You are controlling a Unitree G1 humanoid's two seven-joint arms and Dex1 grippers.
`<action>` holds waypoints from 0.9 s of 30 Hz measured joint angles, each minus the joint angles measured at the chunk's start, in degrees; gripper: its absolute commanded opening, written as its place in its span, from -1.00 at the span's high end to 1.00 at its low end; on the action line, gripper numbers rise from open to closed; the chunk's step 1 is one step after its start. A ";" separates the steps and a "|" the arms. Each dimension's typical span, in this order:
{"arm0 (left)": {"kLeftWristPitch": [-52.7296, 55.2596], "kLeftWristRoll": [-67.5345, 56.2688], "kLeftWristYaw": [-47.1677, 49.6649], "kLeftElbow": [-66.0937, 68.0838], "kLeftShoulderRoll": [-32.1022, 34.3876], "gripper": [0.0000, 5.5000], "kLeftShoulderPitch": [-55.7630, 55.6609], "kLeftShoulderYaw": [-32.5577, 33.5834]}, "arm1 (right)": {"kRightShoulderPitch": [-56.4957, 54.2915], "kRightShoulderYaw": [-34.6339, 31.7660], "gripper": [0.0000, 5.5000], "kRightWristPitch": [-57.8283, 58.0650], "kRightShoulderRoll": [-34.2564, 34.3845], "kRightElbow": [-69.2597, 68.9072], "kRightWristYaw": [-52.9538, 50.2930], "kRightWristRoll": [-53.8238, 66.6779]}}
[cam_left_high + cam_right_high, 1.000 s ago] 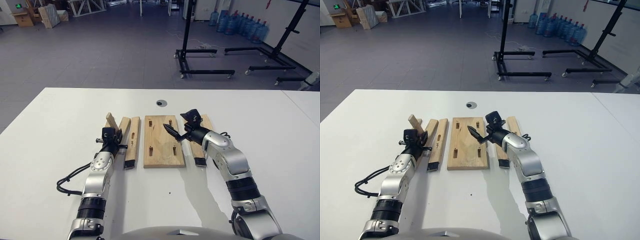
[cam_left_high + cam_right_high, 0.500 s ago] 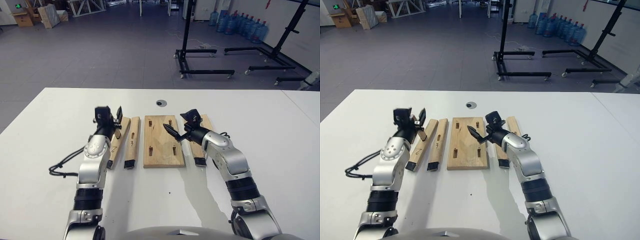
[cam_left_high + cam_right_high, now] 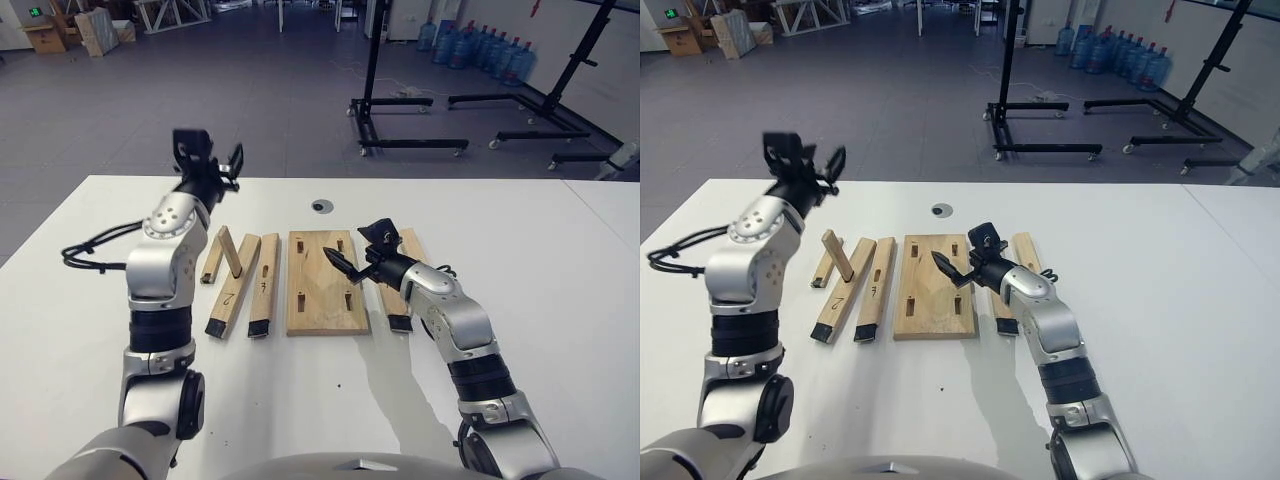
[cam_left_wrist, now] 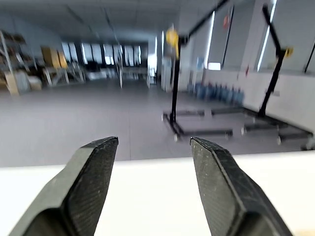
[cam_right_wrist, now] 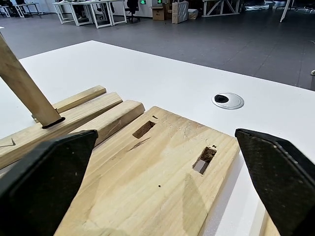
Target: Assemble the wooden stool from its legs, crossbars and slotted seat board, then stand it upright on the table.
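The slotted seat board (image 3: 325, 285) lies flat mid-table. To its left lie two long legs (image 3: 228, 292) (image 3: 265, 285) and a short piece (image 3: 211, 256). A crossbar (image 3: 232, 252) stands tilted out of the outer leg; it is also the crossbar (image 5: 23, 83) in the right wrist view. More legs (image 3: 397, 300) lie along the board's right side. My left gripper (image 3: 208, 160) is raised high above the table's far left, open and empty, its fingers (image 4: 93, 187) half spread. My right gripper (image 3: 358, 256) hovers open over the board's right edge (image 5: 147, 177).
A round cable grommet (image 3: 322, 206) sits in the table behind the board. A black cable (image 3: 88, 245) hangs from my left arm. Black wheeled stands (image 3: 410, 120) are on the floor beyond the table's far edge.
My left arm has lifted from the legs up and toward the far left, open, leaving the crossbar standing tilted on the outer leg. The right arm has barely moved.
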 measured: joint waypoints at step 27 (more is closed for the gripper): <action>57.68 -11.93 3.39 -52.62 0.91 -0.27 9.19 17.00 | 3.13 -8.09 -0.87 0.35 -3.80 -2.98 -1.67 1.15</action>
